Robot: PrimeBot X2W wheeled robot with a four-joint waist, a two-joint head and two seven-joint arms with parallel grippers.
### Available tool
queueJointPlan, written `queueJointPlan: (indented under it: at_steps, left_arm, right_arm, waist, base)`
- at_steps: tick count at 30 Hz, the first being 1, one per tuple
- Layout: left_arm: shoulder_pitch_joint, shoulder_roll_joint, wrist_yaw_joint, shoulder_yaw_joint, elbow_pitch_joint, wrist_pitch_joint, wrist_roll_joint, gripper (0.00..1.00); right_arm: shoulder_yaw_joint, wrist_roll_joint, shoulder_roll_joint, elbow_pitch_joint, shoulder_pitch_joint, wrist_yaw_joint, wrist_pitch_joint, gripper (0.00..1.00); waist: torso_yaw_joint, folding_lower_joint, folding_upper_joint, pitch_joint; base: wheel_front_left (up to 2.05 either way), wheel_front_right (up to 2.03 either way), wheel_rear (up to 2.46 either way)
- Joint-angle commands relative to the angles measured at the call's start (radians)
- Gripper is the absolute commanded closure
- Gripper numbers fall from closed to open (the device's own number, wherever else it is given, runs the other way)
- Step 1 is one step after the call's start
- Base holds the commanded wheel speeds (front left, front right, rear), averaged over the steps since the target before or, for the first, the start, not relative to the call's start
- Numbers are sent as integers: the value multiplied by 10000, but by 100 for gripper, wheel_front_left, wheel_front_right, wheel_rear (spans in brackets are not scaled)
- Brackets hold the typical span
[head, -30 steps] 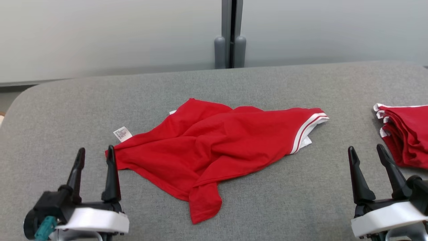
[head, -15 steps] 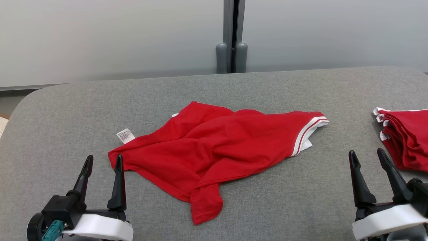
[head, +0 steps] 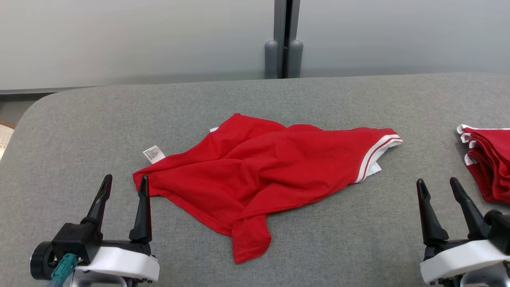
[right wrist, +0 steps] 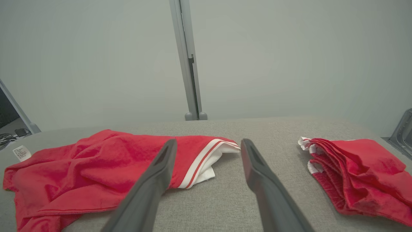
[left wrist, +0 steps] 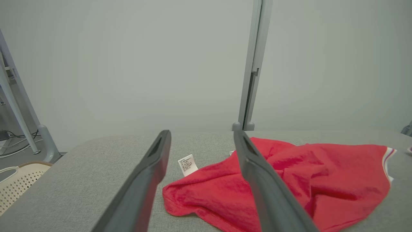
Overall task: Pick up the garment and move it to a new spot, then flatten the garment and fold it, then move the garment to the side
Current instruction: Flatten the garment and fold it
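Fingers on the left gripper (head: 125, 177) and the right gripper (head: 436, 180) stand wide apart and empty, as they did a second ago, both low at the near side of the grey bench (head: 318, 99). What has changed is mostly the outlook. The whole head view has slid sideways, post and bench edge with it, so the camera has turned rather than the things. The red garment (head: 271, 167) lies crumpled in the middle of the bench in the same heap, with its white label (head: 153, 154) by the left corner and its striped hem (head: 376, 153) at the right. The left gripper's inner finger sits just beside that left corner; whether it touches I cannot tell. The right gripper is well apart from the hem, with a pile of folded red garments (head: 492, 163) beyond it. By my reading the first pick-up has not begun, and the left corner is the nearest hold.
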Motion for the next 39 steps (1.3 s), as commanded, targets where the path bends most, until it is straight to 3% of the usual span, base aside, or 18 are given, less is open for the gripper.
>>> queueJointPlan:
  at_steps: [1,11,19,24,25,26,27,28,34,39]
  left_arm:
    - [-283,27,35,1,-51,-3,66,0]
    - [-1131,-104,-193,-288,55,-64,164,0]
    - [-1671,-185,-360,-454,359,-134,152,0]
    - [-1797,-213,-387,-494,487,-216,110,0]
    - [-1805,-215,-386,-489,515,-237,98,0]
    - [-1802,-215,-380,-485,547,-252,87,0]
    - [-1800,-219,-377,-484,574,-285,75,0]
    - [-1794,-218,-374,-482,605,-309,63,0]
    - [-1871,-159,-401,-508,710,-349,62,0]
    - [-1811,-120,-375,-506,786,-369,34,0]
  right_arm:
    - [-11,60,-65,103,-134,-4,24,0]
    - [738,491,-146,2821,-1740,-4,-104,0]
    - [1040,779,-26,5835,-3552,-4,-944,0]
    - [1196,1042,23,6791,-4067,-4,-1427,0]
    - [1275,1126,25,6956,-4164,-4,-1529,9]
    - [1356,1203,18,7084,-4241,-4,-1626,28]
    - [1451,1316,22,7191,-4319,-4,-1752,68]
    - [1533,1386,6,7254,-4368,-4,-1874,100]
    - [2067,1777,-176,7044,-4373,-4,-2623,100]
    - [1971,1727,-225,6112,-3678,-4,-2932,100]
  waist:
    - [109,0,0,145]
    - [748,0,0,1200]
    - [958,0,0,1648]
    - [970,0,0,1698]
    - [951,0,0,1702]
    - [921,0,0,1703]
    - [888,0,0,1696]
    - [850,0,0,1681]
    - [551,0,0,1597]
    - [354,0,0,1447]
  base:
    - [0,0,0]
    - [0,0,0]
    - [0,0,0]
    - [0,0,0]
    - [0,0,0]
    - [0,0,0]
    - [0,0,0]
    - [0,0,0]
    - [0,0,0]
    - [0,0,0]
